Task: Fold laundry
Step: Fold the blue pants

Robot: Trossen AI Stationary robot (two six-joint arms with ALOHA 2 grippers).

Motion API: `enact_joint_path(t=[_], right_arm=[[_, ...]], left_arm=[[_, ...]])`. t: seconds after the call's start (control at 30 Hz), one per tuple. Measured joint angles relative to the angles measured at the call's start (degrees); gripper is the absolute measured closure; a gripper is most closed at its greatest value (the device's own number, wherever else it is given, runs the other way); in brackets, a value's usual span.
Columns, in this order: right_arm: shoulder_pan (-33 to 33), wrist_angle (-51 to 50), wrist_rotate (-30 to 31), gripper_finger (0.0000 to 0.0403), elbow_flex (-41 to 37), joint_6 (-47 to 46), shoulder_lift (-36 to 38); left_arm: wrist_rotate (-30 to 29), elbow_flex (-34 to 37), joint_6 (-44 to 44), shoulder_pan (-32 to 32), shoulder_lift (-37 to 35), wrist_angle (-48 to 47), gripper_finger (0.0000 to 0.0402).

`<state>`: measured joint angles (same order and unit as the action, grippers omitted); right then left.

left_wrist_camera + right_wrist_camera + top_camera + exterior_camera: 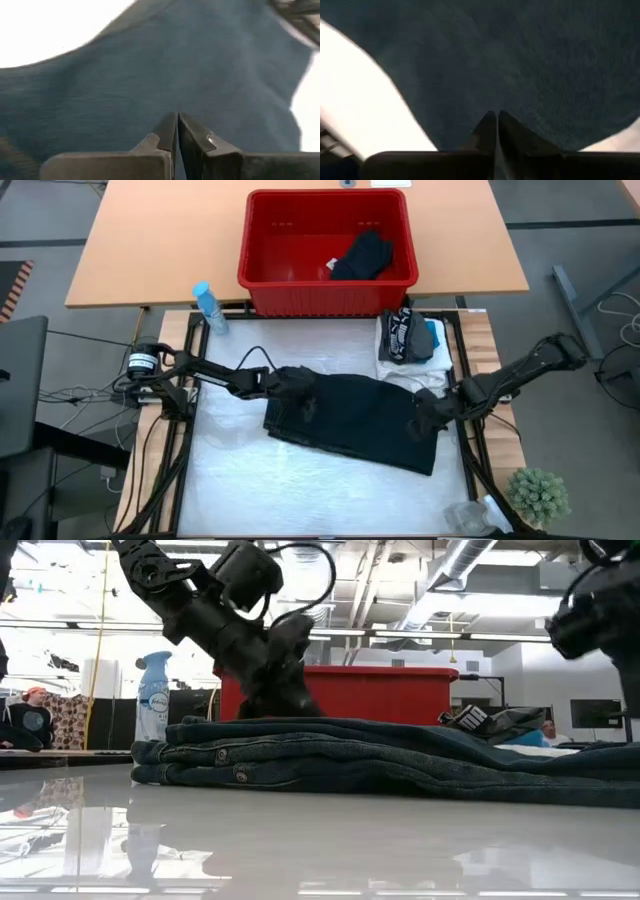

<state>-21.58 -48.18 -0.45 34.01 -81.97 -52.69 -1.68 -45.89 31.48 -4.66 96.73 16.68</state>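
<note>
Folded trousers [355, 423] lie mid-worktop [300, 490]; left tool [300, 385] and right tool [432, 412], both pinched closed and holding nothing, move above their ends.

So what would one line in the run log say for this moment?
step: folding | folded trousers mid-table | left pincer shut, over them | right pincer shut, over them | basket behind

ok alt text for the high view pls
Dark folded trousers lie on a white table, the left gripper and right gripper above their two ends, fingers shut. Behind, a red basket holds a black garment, with a small pile of clothes beside it.
</note>
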Motion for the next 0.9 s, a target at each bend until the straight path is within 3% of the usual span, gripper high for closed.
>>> enact_joint_path(t=[0.17, 0.3, 0.47, 0.67, 0.9], right_arm=[[-2.7, 1.1, -0.3, 0.039, -0.1, -2.4, -8.3], [-3.2, 2.6, -2.7, 0.0381, -0.1, -2.2, -13.7], [-3.5, 5.5, -5.6, 0.0378, -0.1, -0.6, -18.4], [-3.5, 9.8, -5.7, 0.0385, -0.1, -0.2, -19.7], [-3.0, 5.9, -5.9, 0.0381, -0.1, 0.0, -19.4]], left_arm=[[-5.1, 0.0, -1.0, -0.7, 0.0, -5.2, 0.0398], [-9.2, 0.0, -2.0, -0.7, 0.0, -11.9, 0.0401], [-10.3, 2.7, -1.4, -0.6, -0.2, -16.2, 0.0401], [-10.3, 7.6, 8.4, 0.0, -0.7, -16.7, 0.0401], [-10.6, 6.6, 13.8, 0.2, -4.4, -20.5, 0.0401]])
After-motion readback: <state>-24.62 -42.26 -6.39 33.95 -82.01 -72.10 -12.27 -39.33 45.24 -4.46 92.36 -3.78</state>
